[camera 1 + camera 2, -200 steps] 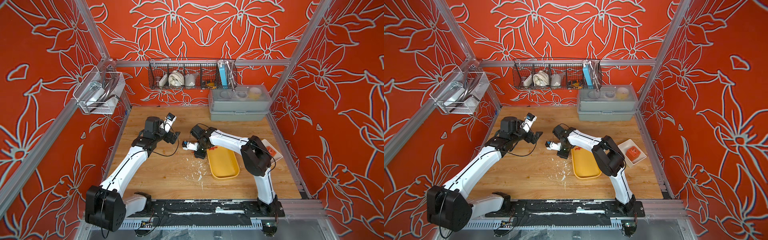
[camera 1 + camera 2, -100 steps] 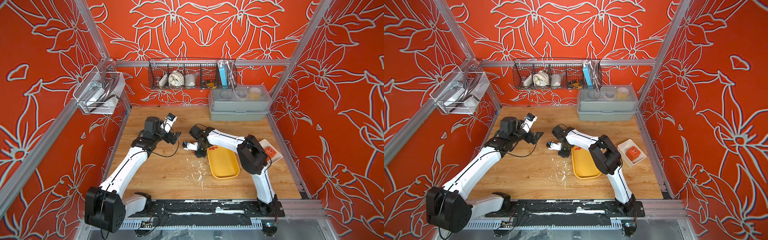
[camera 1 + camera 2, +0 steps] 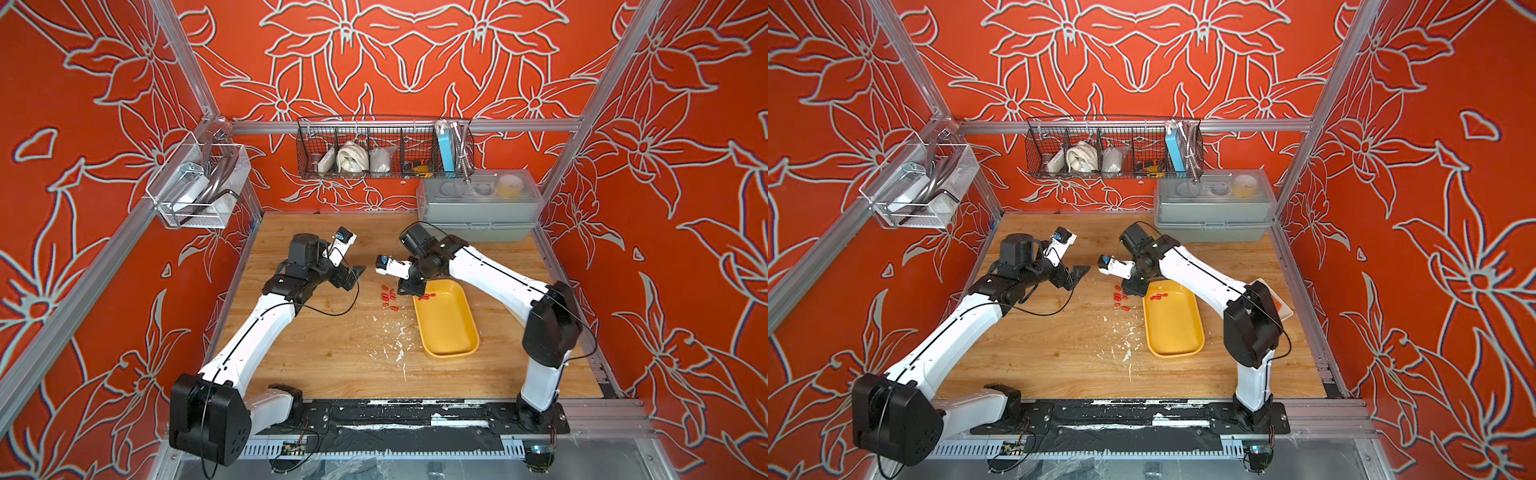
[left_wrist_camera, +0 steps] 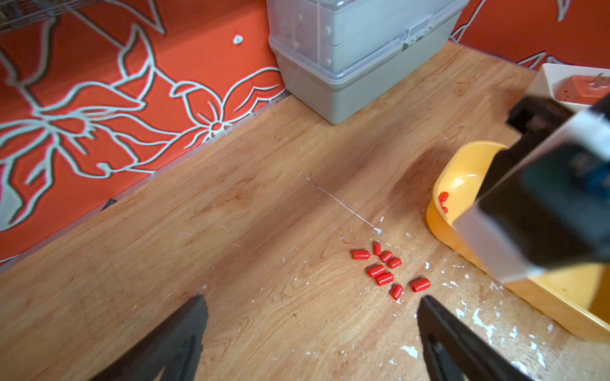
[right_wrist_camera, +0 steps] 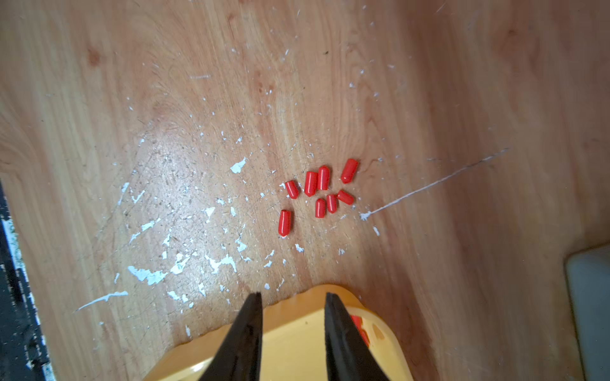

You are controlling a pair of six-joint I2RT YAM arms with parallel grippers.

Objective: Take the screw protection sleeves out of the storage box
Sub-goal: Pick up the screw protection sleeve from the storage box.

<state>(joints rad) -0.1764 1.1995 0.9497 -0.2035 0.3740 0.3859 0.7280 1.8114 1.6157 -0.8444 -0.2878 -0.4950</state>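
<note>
right gripper [image 5: 293,294]: jaws a narrow gap apart, nothing between them, tips over a corner of the storage box [image 5: 293,333].
storage box: directly under the right fingers, flat on the wooden table [image 5: 132,99]; a few red sleeves inside that corner, beside one finger.
screw protection sleeves [image 5: 310,183]: eight loose on the wood just ahead of the right fingertips, outside the box, near its corner.
left gripper [image 4: 312,298]: jaws wide, empty, above the table; same cluster just ahead of its tips.
grey lidded box [image 4: 346,66]: well beyond both grippers, against the back wall.
</note>
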